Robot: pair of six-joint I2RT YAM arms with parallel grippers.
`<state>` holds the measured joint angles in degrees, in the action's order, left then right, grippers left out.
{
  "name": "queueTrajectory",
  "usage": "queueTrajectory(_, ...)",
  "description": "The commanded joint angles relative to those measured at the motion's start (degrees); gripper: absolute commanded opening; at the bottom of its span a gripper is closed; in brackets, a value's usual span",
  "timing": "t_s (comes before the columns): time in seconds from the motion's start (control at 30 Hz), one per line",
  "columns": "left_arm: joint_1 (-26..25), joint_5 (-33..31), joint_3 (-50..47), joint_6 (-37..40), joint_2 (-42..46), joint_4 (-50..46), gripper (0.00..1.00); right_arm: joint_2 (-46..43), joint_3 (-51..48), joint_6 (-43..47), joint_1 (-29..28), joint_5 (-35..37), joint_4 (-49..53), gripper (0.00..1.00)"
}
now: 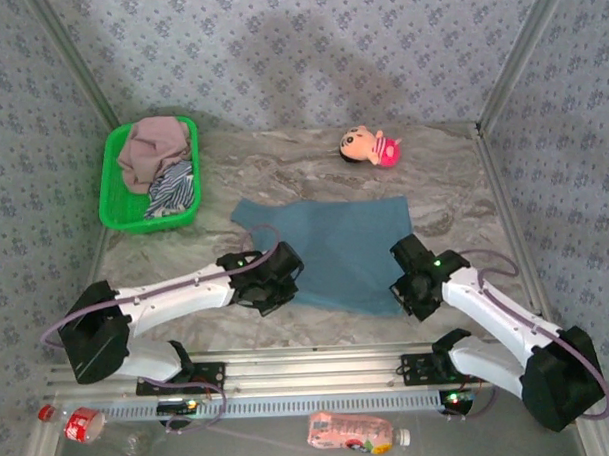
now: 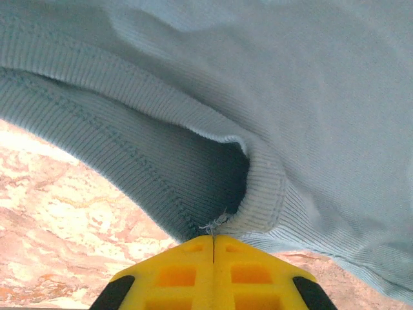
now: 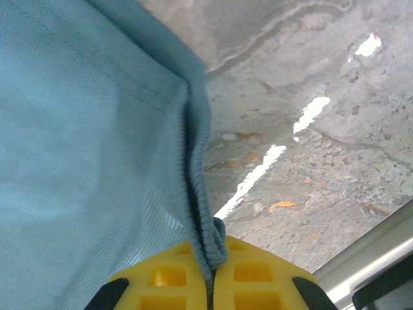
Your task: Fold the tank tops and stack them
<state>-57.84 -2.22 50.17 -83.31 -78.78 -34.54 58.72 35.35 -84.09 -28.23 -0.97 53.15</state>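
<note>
The teal-blue tank top (image 1: 335,249) lies spread flat on the middle of the marble table. My left gripper (image 1: 283,276) is at its near left corner, and in the left wrist view its yellow fingers (image 2: 187,271) are shut on the ribbed hem (image 2: 258,206), which is raised off the table. My right gripper (image 1: 407,286) is at the near right corner, shut on the folded edge (image 3: 201,213) of the same top (image 3: 77,129). The mauve-pink tank top (image 1: 154,148) and the striped tank top (image 1: 171,190) lie crumpled in the green basket (image 1: 108,190).
The green basket stands at the far left of the table. A small pink plush doll (image 1: 370,146) lies at the back, right of centre. Two plastic bottles (image 1: 76,424) (image 1: 357,431) lie below the near rail, beside the arm bases.
</note>
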Motion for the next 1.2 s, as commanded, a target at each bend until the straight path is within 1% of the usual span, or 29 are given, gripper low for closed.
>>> queueTrajectory(0.0,2.34,0.17,2.44,4.09,-1.51,-1.88,0.0,2.08,3.01,2.37,0.83,1.95,3.34,0.02)
queueTrajectory(0.23,6.95,2.33,5.72,9.56,-5.69,-0.63,0.0,6.34,6.14,6.86,5.14,1.37,0.37,0.03)
queueTrajectory(0.47,10.36,4.45,8.03,13.43,-10.53,1.34,0.0,11.81,7.82,10.27,9.95,0.36,-3.53,0.05)
queueTrajectory(0.73,12.35,5.47,10.94,15.95,-15.68,2.73,0.0,17.35,10.24,11.31,13.78,-0.95,-7.95,0.08)
queueTrajectory(0.8,12.87,5.38,11.58,16.46,-16.68,2.69,0.0,18.67,10.52,11.31,14.46,-1.32,-8.92,0.1)
queueTrajectory(0.87,13.42,5.04,12.16,16.83,-17.38,2.83,0.0,19.96,10.72,11.17,15.08,-1.35,-9.9,0.14)
queueTrajectory(1.0,14.15,5.07,13.73,17.96,-19.39,2.31,0.0,22.42,11.76,11.44,16.17,-1.7,-12.12,0.17)
queueTrajectory(1.17,14.78,3.54,14.96,19.1,-20.37,0.35,0.0,23.67,12.69,12.5,18.8,-1.13,-14.02,0.27)
